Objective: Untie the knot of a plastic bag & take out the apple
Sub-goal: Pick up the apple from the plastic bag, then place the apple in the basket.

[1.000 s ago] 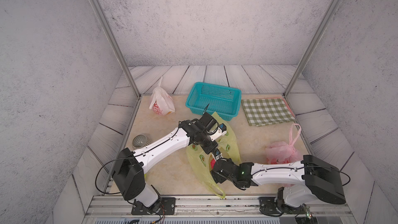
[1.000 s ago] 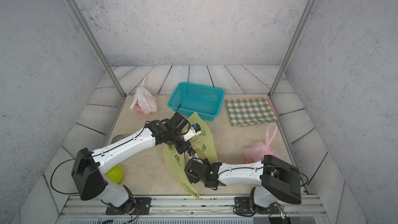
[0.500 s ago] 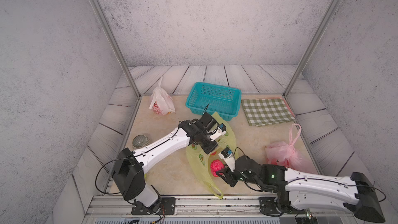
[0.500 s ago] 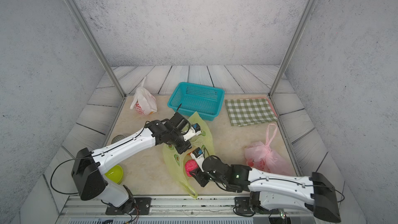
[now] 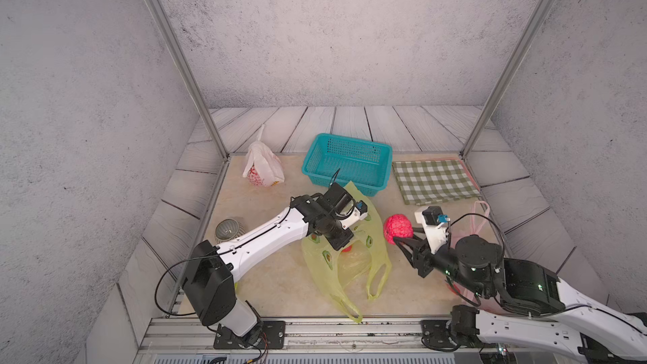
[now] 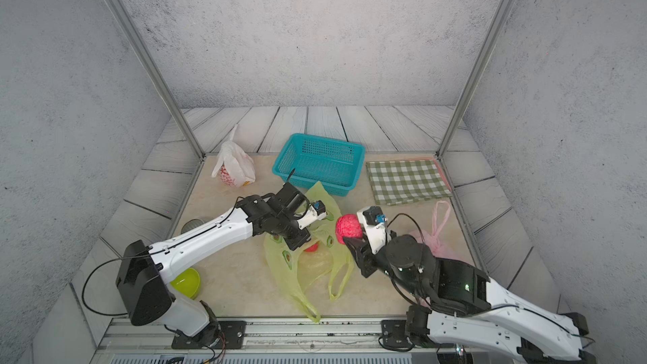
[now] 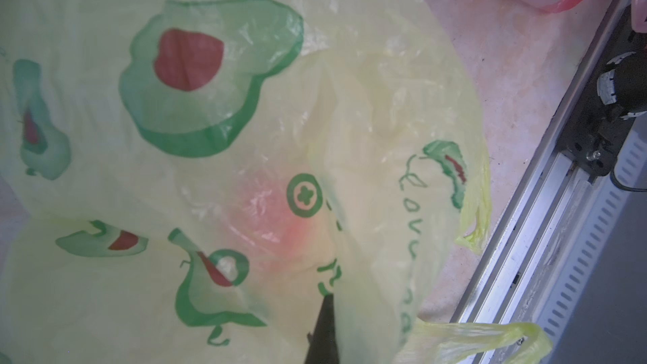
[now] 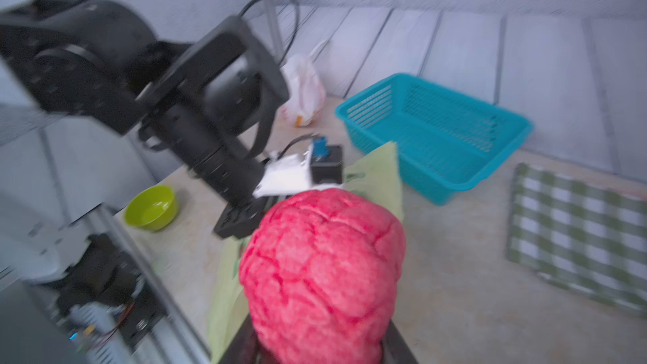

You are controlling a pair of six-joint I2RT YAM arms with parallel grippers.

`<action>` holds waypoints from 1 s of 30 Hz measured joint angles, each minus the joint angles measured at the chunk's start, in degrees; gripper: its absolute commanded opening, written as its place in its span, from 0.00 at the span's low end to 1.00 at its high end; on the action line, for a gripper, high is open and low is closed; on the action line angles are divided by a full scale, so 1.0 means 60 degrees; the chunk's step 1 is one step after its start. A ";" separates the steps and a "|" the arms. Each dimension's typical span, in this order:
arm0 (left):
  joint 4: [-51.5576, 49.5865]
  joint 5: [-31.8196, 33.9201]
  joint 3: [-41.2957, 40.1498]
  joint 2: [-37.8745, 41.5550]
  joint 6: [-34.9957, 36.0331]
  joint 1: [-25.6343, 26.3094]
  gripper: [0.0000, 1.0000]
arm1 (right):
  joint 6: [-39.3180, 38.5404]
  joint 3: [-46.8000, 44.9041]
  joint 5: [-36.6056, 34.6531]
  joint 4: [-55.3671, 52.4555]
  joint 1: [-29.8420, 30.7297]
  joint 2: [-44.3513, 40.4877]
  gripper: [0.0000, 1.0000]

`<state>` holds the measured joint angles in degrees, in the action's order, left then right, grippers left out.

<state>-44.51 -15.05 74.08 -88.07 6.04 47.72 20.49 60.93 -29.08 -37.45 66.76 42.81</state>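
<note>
Scanning from the left edge: a metal cup (image 5: 229, 230) and a green bowl (image 6: 185, 283) are noted beside the left arm's base, well apart from the work. A white bag (image 5: 262, 166) is set at the back; its red print cannot be read. The left gripper (image 5: 341, 239) is closed and holding up the yellow-green bag (image 5: 346, 267), film seemingly pinched; one dark fingertip (image 7: 324, 327) is seen under the film in the left wrist view. The handles lie loose, so the knot is judged undone. A small red patch (image 5: 346, 248) shows at the bag beside that gripper; what it is cannot be told. Right of the bag, the apple (image 5: 398, 228), red and wrinkled as if netted, is clamped by the right gripper (image 5: 402, 239) near one end and held clear of bag and table (image 5: 280, 285).

Step judged: carry-off and set-down. The bag should be held fast so no film is dragged along. The apple should be lowered onto bare table or into the teal basket (image 5: 350, 164) before the jaws are parted; gripped at one end, a round fruit is easily rolled out. The pink bag (image 6: 439, 245) by the right arm should be avoided.

Writing: green cursive starting "Love" (image 7: 411, 197) is read on the yellow-green bag among avocado pictures; the rest is creased away.
</note>
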 measured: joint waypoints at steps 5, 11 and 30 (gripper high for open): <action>0.0233 0.0007 -0.0368 0.0576 0.0029 -0.0015 0.00 | -0.0528 0.1497 0.0707 0.0816 -0.3537 0.2441 0.37; 0.0601 0.0040 -0.0576 0.1304 0.0026 -0.0015 0.00 | -0.0306 0.4018 0.3246 0.2116 -0.6794 0.7344 0.39; 0.0780 -0.0222 -0.0903 0.1446 0.0138 -0.0455 0.00 | -0.0503 1.1533 0.5344 0.0619 -0.7563 1.5307 0.94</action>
<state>-39.83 -16.38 68.66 -79.40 6.87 44.99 17.47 130.13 2.98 -33.74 21.39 134.65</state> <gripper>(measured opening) 0.046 0.935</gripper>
